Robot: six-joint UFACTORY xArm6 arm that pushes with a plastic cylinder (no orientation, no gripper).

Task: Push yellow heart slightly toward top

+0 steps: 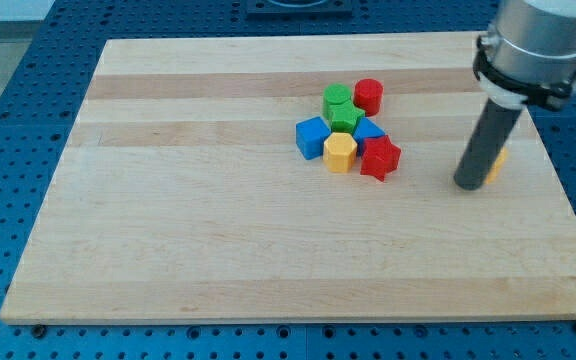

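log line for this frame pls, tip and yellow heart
tip: on board, view's right | yellow heart: mostly hidden behind rod, just right of tip | contact: cannot tell | block cluster: centre, apart from tip

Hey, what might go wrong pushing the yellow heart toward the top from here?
My tip hides most of the yellow heart, so its exact contact side is unclear; an off-centre push could send it sideways. It also lies near the view's right edge of the board, so a skewed shove might slide it off.
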